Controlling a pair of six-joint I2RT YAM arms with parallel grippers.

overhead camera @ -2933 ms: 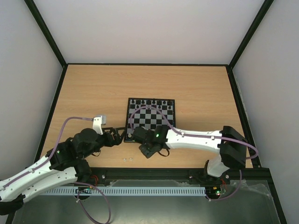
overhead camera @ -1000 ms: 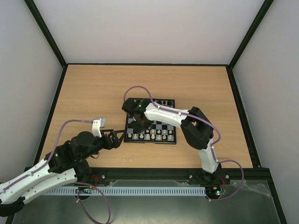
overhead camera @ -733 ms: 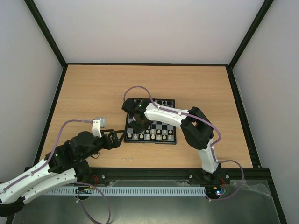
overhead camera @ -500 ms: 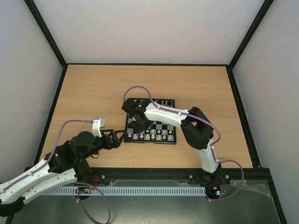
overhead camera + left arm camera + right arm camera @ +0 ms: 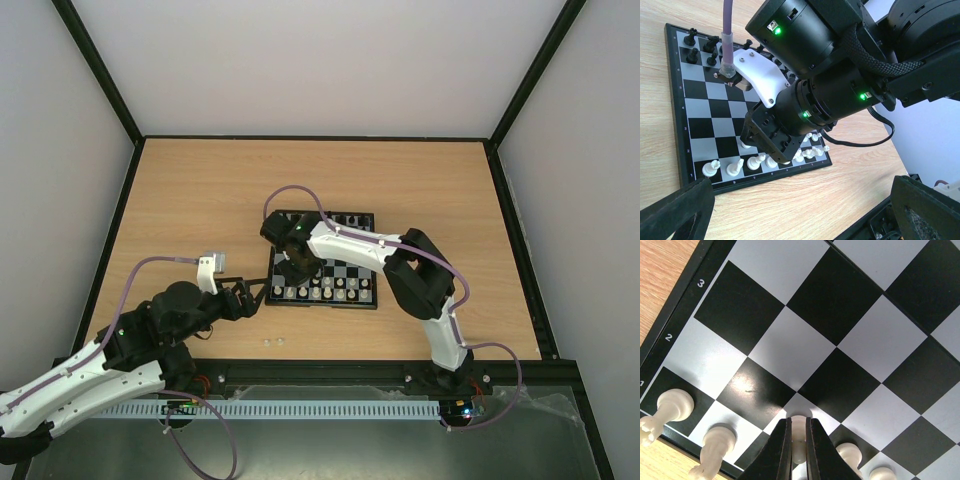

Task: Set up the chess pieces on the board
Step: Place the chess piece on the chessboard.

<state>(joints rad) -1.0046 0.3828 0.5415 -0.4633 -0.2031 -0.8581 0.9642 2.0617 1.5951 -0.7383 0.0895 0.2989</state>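
The board (image 5: 345,268) lies mid-table; it also shows in the left wrist view (image 5: 695,115) and the right wrist view (image 5: 840,330). White chess pieces (image 5: 322,292) stand along its near rows, and they also show in the left wrist view (image 5: 735,166). My right gripper (image 5: 297,266) hangs over the board's near-left part. It is shut (image 5: 798,442) on a white pawn (image 5: 799,426), whose base is on or just above a pale square in the second row. My left gripper (image 5: 258,292) is open and empty (image 5: 800,220), low over the table just left of the board's near-left corner.
Black pieces (image 5: 325,219) line the board's far row. Two tiny pale pieces (image 5: 272,341) lie on the table in front of the board, near the front rail. A white pawn stands close on the right side of the held pawn.
My right arm has swung from the table in front of the board up onto the board's near-left part. Over the last second it has hardly moved. The left arm has stayed put.
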